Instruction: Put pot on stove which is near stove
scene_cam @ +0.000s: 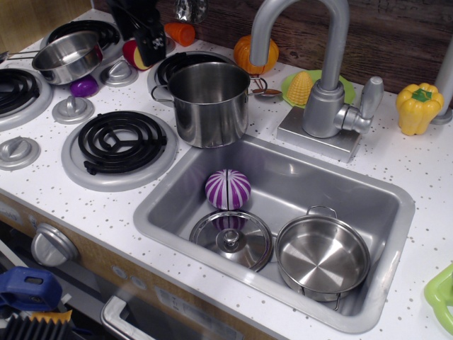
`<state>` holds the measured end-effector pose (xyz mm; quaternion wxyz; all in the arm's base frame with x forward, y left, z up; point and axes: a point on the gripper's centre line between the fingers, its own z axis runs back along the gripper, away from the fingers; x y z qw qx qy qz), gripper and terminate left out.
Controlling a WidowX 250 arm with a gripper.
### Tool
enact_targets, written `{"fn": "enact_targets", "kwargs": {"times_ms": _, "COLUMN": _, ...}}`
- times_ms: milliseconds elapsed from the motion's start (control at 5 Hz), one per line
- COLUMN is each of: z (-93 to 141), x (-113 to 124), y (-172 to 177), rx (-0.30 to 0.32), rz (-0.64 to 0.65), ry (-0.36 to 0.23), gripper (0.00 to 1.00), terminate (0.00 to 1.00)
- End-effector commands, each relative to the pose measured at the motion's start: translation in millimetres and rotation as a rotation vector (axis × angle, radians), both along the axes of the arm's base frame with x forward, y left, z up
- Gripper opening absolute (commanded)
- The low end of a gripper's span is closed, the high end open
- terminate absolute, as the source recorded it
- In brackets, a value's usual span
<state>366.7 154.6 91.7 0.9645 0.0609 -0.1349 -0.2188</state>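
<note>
The pot (209,103) is a tall shiny steel stockpot with small side handles. It stands upright and empty on the counter in front of the back right burner (177,65), next to the sink. The front burner (121,142) lies to its left, bare. My gripper (150,37), black with a skull sticker, hangs at the top of the view behind and left of the pot, apart from it. Its jaws are too dark to make out. Nothing shows between them.
A low steel pan (66,57) sits on the back left burner. The sink (396,212) holds a shallow steel pot (322,256), a lid (231,240) and a purple striped ball (228,189). The faucet (322,78), corn (300,86), a pepper (418,106) and a pumpkin (255,54) stand behind.
</note>
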Motion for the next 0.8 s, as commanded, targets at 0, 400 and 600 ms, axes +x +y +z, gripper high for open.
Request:
{"fn": "enact_targets", "kwargs": {"times_ms": 0, "z": 6.4, "x": 23.0, "y": -5.1, "rx": -0.004, "rz": -0.036, "ry": -0.075, "gripper": 1.0, "terminate": 0.0}}
{"fn": "enact_targets", "kwargs": {"times_ms": 400, "z": -10.2, "x": 27.1, "y": -19.9, "rx": -0.087, "rz": -0.036, "ry": -0.072, "gripper": 1.0, "terminate": 0.0}}
{"fn": "enact_targets", "kwargs": {"times_ms": 600, "z": -19.1, "x": 27.7, "y": -21.8, "rx": -0.14, "rz": -0.03, "ry": -0.052, "gripper": 1.0, "terminate": 0.0}}
